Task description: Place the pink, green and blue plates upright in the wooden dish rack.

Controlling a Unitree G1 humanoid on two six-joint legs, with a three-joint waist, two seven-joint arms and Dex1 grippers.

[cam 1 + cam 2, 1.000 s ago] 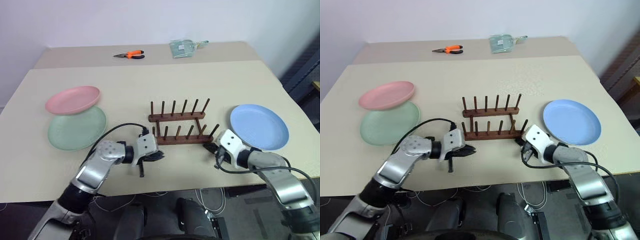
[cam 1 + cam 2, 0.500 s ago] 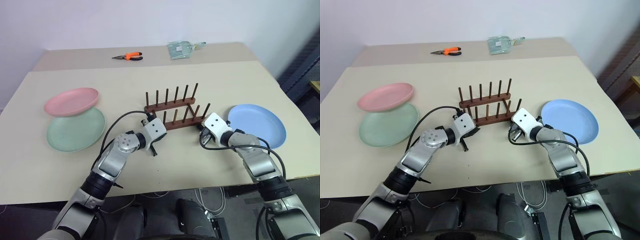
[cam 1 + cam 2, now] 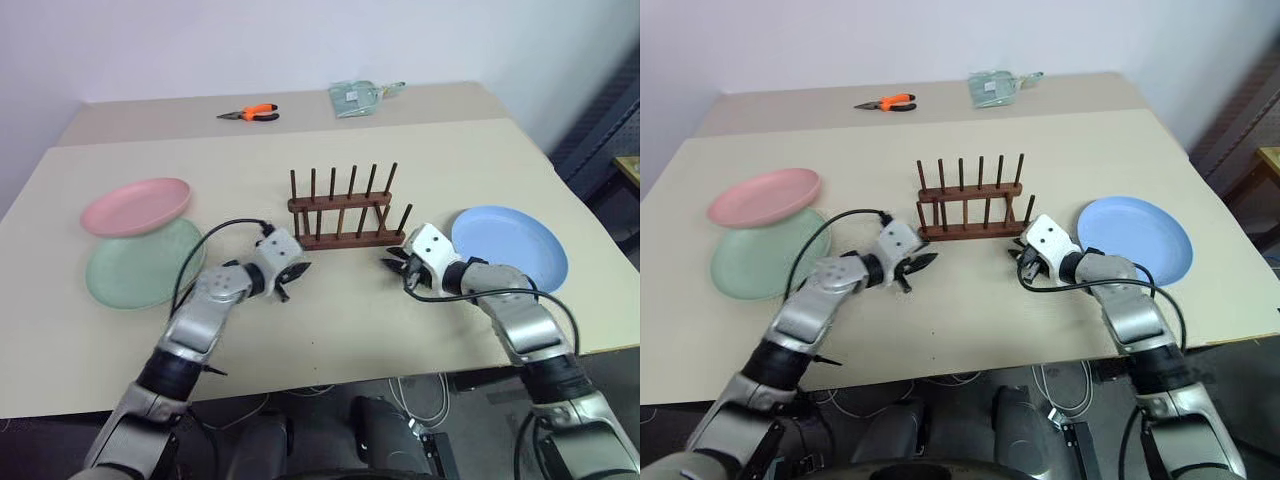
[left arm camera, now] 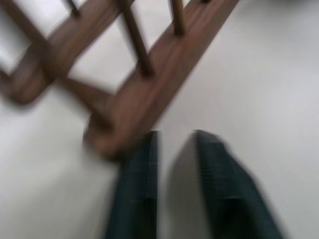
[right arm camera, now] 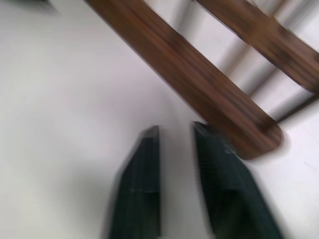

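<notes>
We see both tools parted and empty at the rack's near corners, the right tool nearest the blue plate, the left tool nearer the pink plate and the green plate.

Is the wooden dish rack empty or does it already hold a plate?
Empty. The wooden dish rack shows only bare pegs; the pink plate rests on the green plate, and the blue plate lies flat on the table.
</notes>
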